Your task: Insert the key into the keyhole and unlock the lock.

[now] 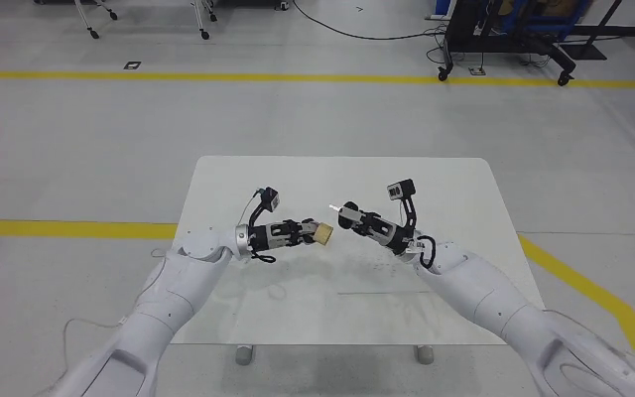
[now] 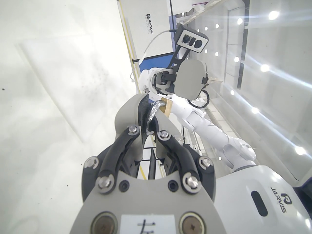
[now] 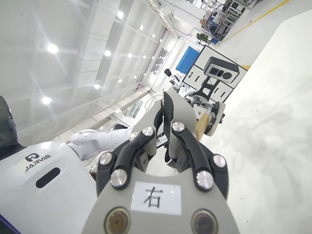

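Pinching the lock [image 2: 167,106] by its steel loop [image 2: 157,103] with the left hand [image 2: 148,115], with the surface [image 1: 446,189] below the lock. Pinching the key [image 1: 335,207] with the right hand [image 3: 163,108], near the lock, not touching it. Likely heavy, stiff and smooth, apt to swing on the loop; better steadied by the brass body. Thin, light, slippery key: hold flat by the head.

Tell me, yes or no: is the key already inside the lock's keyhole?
No, a clear gap separates the key in the right hand from the lock in the left hand.
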{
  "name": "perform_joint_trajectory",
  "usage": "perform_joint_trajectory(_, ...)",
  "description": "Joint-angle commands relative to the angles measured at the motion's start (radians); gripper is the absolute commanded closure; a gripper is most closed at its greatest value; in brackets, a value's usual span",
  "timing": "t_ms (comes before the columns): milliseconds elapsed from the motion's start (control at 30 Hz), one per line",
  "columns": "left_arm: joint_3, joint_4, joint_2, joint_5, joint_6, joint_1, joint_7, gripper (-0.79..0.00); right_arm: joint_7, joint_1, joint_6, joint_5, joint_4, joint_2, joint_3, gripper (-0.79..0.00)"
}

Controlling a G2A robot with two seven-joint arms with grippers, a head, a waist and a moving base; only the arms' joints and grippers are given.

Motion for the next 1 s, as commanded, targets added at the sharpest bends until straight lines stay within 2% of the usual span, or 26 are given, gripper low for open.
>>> perform_joint_trajectory(0, -0.003, 0.024, -0.003, -0.009, -0.014, -0.010, -0.020, 0.000, 0.011, 0.011, 0.006, 0.000, 0.024, -0.022, -0.010, 0.000)
perform_joint_trajectory(233, -0.005, 0.046, -0.012, -0.015, -0.032, -0.018, -0.040, 0.000, 0.056, 0.035, -0.001, 0.011, 0.092, -0.080, -0.019, 0.000)
perform_joint_trajectory(500, -0.007, 0.063, -0.023, -0.017, -0.033, -0.025, -0.039, 0.000, 0.193, 0.033, 0.008, 0.079, 0.115, -0.113, -0.001, 0.000)
perform_joint_trajectory(800, -0.021, 0.059, -0.028, -0.039, -0.050, -0.022, -0.092, 0.000, 0.123, 0.028, -0.058, 0.026, 0.159, -0.101, 0.096, 0.000)
perform_joint_trajectory(967, -0.031, 0.061, -0.031, -0.064, -0.050, -0.019, -0.121, 0.000, 0.124, 0.034, -0.008, -0.001, 0.175, -0.123, 0.091, 0.000)
